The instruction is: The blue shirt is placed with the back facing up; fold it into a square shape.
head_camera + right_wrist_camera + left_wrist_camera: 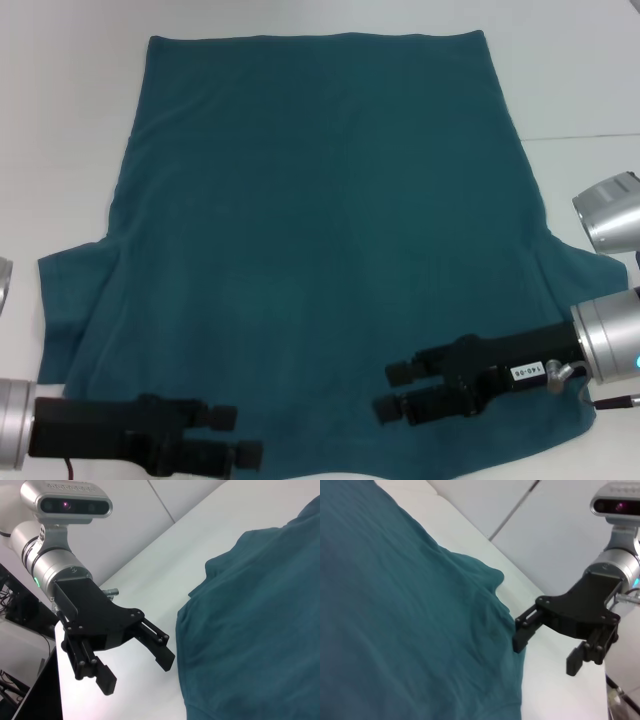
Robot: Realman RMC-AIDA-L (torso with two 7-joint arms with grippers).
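Blue shirt lies spread flat on the white table, hem at the far end. Over its near edge hover both grippers, jaws spread and holding nothing: left gripper at the near-left corner, right gripper above the near-right part.

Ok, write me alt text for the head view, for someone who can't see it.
A large blue shirt lies spread flat on a white table, its short sleeves sticking out at both sides. At the near edge, the left hand and the right hand, both black and open, point inward over the shirt's near corners.
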